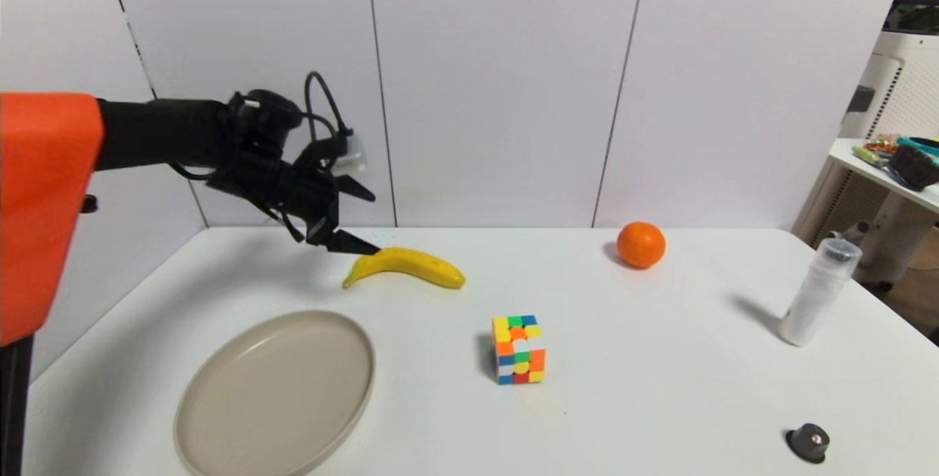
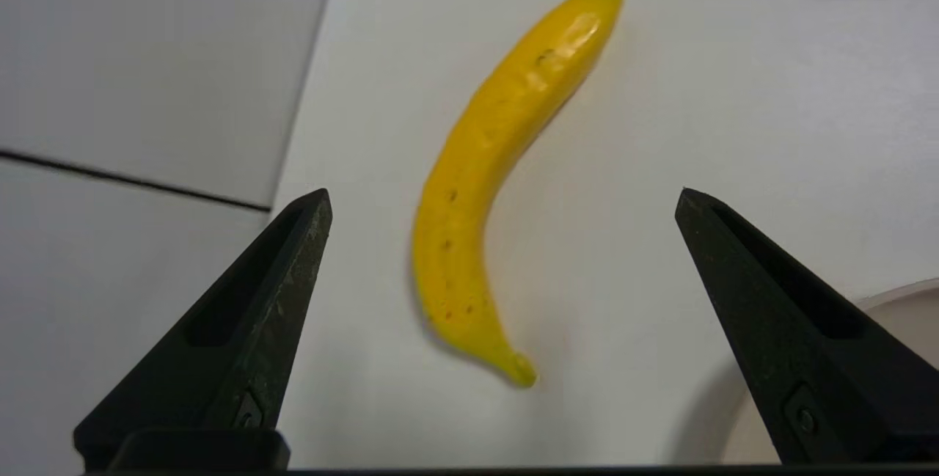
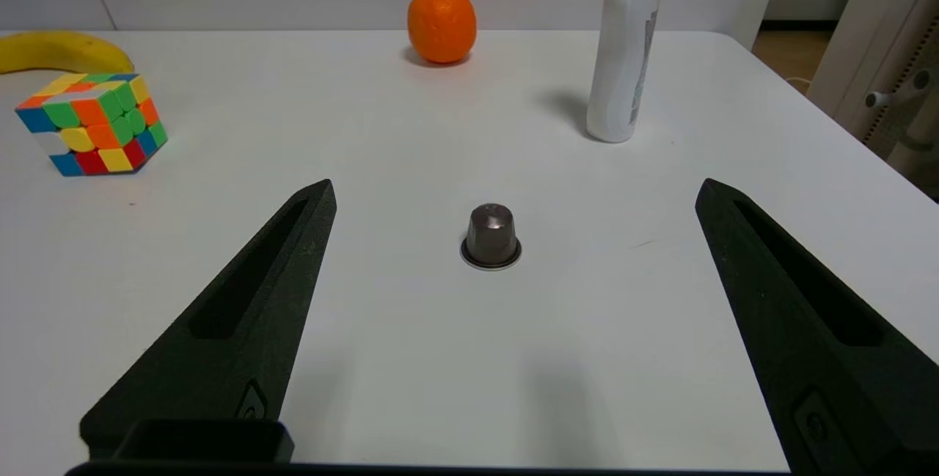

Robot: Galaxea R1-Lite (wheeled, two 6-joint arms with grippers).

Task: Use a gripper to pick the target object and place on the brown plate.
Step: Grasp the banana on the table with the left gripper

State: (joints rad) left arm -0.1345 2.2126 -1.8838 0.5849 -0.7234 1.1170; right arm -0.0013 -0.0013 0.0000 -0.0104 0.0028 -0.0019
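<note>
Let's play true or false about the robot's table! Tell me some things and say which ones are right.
1. The curved yellow banana lies on the white table. True.
2. The left gripper is squeezing the banana. False: its fingers are open, and the banana lies free on the table.
3. The round beige plate has fruit on it. False: it holds nothing.
4. The round orange fruit sits apart from the multicoloured puzzle cube. True.
5. The right gripper is open, with a small dark metal capsule ahead of it. True.
</note>
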